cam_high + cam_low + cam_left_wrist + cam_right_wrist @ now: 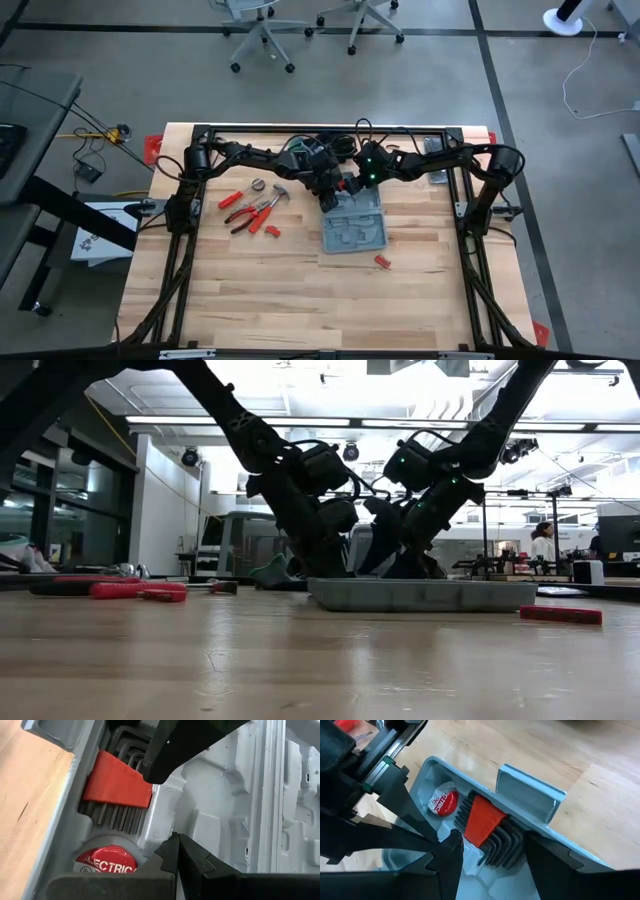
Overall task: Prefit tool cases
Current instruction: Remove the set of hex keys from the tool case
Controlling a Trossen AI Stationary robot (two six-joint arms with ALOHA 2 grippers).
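The grey-blue tool case (pixel 355 232) lies open on the wooden table, its tray flat on the top (pixel 420 595). In a recess at its far end sits a set of dark hex keys in a red holder (pixel 482 822), next to a red tape roll (pixel 443 800). My right gripper (pixel 492 836) reaches down into the tray with one finger on either side of the hex key set. My left gripper (pixel 177 845) is shut, its tips just over the tray's moulded inside (pixel 220 800) beside that recess. My right gripper has the hex key set between its two fingers; one finger (pixel 165 755) meets the end of the red holder (pixel 145 782), the other stands at the keys' bent ends (pixel 517 842). The fingers slant down from the table's right. The set lies in its recess. My left gripper's shut tips are close to the tray's inner wall (pixel 172 827); I cannot tell whether they touch it.
Red-handled pliers and other hand tools (pixel 255 208) lie left of the case. A small red piece (pixel 383 262) lies near the case's right front corner. Bare wood stretches toward the near edge. The two arms crowd together over the case's far end.
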